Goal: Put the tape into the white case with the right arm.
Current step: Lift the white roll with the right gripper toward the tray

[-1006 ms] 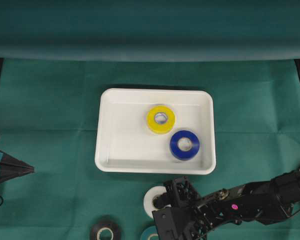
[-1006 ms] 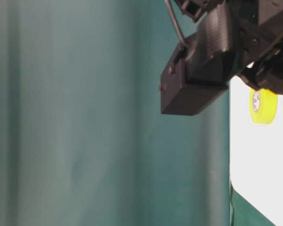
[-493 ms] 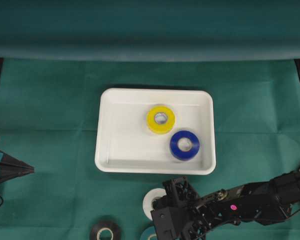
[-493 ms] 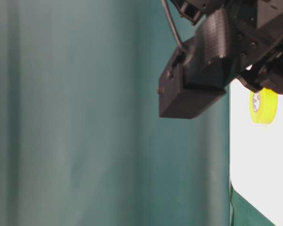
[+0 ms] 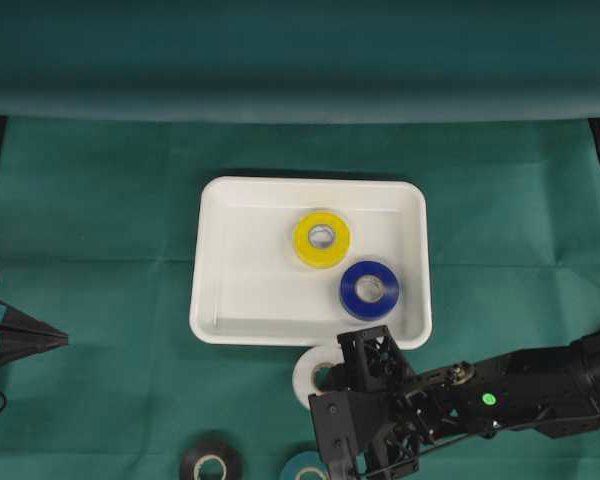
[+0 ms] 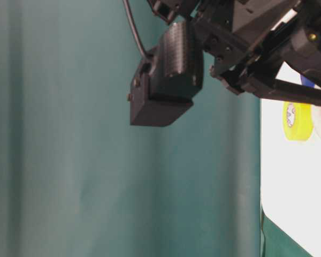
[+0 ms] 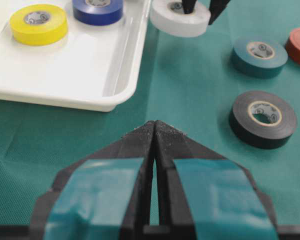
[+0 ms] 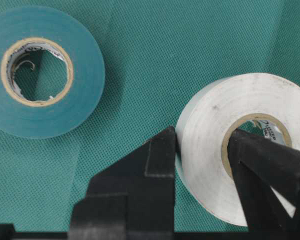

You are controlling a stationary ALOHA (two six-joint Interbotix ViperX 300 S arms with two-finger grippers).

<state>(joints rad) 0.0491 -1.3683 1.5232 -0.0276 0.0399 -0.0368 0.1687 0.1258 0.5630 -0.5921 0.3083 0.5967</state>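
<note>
The right tool (image 8: pixel 202 150) is clamped tight, while the left tool (image 7: pixel 155 131) rests closed.

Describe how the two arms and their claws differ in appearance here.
The right arm is all black and jointed, with a small green light, a black cable and a bulky right claw with pointed fingers. The left claw is black with light-blue bands on its tapering fingers.

Glossy white plastic case (image 5: pixel 220 300); matt woven green cloth (image 5: pixel 100 250) over the worktop; smooth white tape (image 8: pixel 225 145) with cardboard core.
</note>
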